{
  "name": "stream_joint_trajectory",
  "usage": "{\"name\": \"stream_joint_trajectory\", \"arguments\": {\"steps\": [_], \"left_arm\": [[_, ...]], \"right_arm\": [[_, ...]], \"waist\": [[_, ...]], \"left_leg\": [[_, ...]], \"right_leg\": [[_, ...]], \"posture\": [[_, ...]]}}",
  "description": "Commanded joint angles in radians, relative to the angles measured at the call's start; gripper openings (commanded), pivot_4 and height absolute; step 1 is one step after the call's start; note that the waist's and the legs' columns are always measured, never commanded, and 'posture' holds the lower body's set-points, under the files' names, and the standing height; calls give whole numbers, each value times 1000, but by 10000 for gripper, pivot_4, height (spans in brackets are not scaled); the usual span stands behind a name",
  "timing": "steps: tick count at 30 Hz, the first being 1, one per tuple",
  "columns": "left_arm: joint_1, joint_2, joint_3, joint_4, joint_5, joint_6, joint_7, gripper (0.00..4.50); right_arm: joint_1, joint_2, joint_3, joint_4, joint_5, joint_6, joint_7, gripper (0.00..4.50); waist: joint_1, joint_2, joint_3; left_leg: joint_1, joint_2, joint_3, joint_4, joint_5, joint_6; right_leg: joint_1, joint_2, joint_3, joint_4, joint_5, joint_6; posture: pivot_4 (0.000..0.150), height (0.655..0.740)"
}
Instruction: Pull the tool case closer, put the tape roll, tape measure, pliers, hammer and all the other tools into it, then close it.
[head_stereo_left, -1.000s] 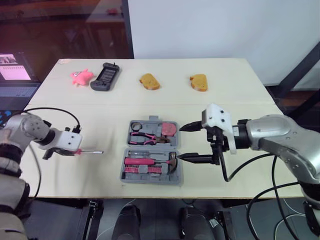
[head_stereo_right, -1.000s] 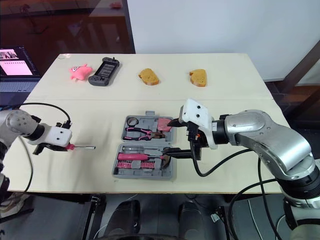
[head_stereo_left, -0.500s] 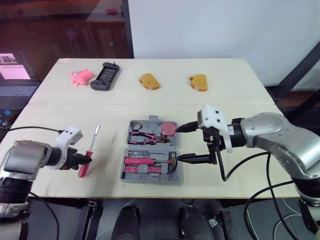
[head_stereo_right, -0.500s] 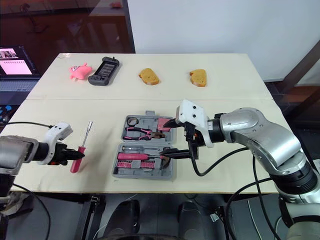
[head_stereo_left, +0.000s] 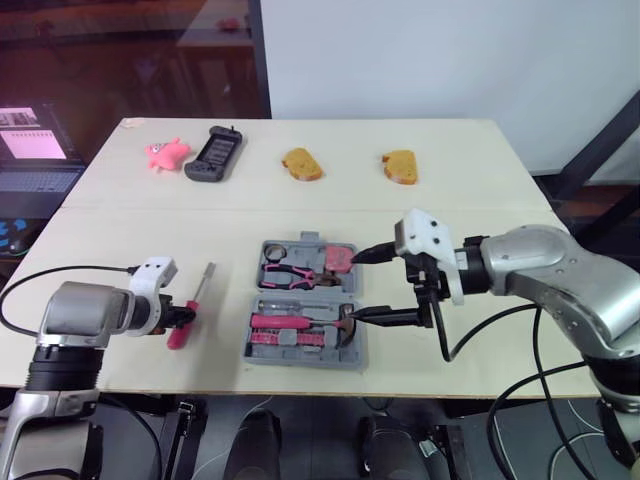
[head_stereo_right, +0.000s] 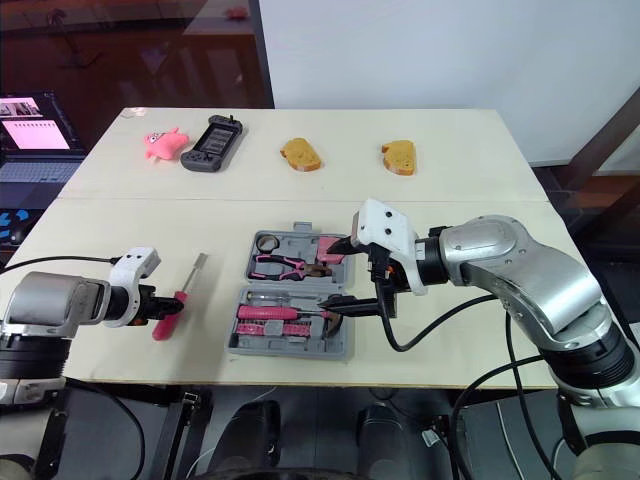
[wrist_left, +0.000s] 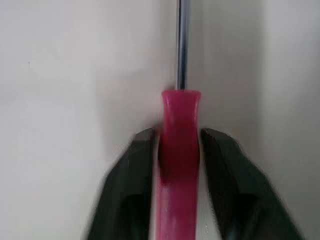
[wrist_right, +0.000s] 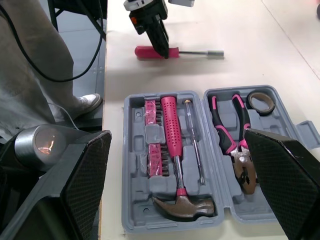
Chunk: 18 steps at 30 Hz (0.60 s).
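The grey tool case (head_stereo_left: 255, 345) lies open at the table's middle, holding a pink-handled hammer (head_stereo_left: 300, 324), pliers (head_stereo_left: 290, 277), a tape roll (head_stereo_left: 272, 254) and a pink tape measure (head_stereo_left: 339, 259). Left of the case lies a pink-handled screwdriver (head_stereo_left: 180, 334), its shaft pointing away from me. My left gripper (head_stereo_left: 183, 317) is opening around its handle; the fingers (wrist_left: 140, 160) stand on both sides of it. At the case's right edge my right gripper (head_stereo_left: 357, 287) stands wide open, holding nothing.
Along the far side lie a pink toy (head_stereo_left: 166, 152), a black handheld device (head_stereo_left: 213, 154) and two bread pieces (head_stereo_left: 300, 164) (head_stereo_left: 399, 166). A laptop (head_stereo_left: 35, 150) stands off the table's left edge. Bare tabletop lies between the screwdriver and the case.
The screwdriver has turned from pointing right to pointing away and has come a little closer to the case, still between my left gripper's fingers. The right gripper has barely moved.
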<state>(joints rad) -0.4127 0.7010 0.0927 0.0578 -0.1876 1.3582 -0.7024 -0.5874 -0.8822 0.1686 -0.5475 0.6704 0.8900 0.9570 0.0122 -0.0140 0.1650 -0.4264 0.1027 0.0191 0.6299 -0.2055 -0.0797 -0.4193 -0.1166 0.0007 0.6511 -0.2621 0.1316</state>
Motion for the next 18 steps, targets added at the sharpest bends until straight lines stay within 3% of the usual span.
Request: {"name": "stream_joint_trajectory", "arguments": {"steps": [1,3,5,11,16,18], "left_arm": [[-5,5,32,-14,-6,-30,50,34681],[-7,15,55,-44,-16,-52,63,44571],[14,41,62,-92,-15,-123,68,44571],[95,30,257,-174,-67,-342,86,44571],[231,-22,431,-279,-211,-476,-4,44571],[354,-54,481,-312,-227,-571,-37,44571]], "right_arm": [[-2,-13,-36,-28,4,4,-1,45000],[0,-17,-40,-29,6,5,3,45000],[-1,-19,-41,-30,9,10,7,45000],[-12,-29,-39,-21,5,7,38,45000],[-12,-38,-34,-18,6,1,73,45000],[-17,-38,-31,-17,9,4,82,45000]], "waist": [[-1,0,0],[-1,-1,0],[-2,-3,2],[-2,-5,3],[-2,-5,3],[-3,-5,3]], "left_leg": [[0,0,0,0,0,0],[0,0,0,0,0,0],[-1,0,0,0,0,0],[-2,0,0,-1,0,0],[-2,0,0,-1,0,0],[-2,0,0,-1,0,0]], "right_leg": [[0,0,0,0,0,0],[0,0,0,0,1,1],[-1,0,0,0,1,2],[-2,0,0,-2,1,2],[-1,0,0,-3,0,0],[-1,0,0,-3,0,0]], "posture": [[1500,7207],[1500,7207],[1500,7207],[1500,7207],[1500,7207],[1500,7207]]}}
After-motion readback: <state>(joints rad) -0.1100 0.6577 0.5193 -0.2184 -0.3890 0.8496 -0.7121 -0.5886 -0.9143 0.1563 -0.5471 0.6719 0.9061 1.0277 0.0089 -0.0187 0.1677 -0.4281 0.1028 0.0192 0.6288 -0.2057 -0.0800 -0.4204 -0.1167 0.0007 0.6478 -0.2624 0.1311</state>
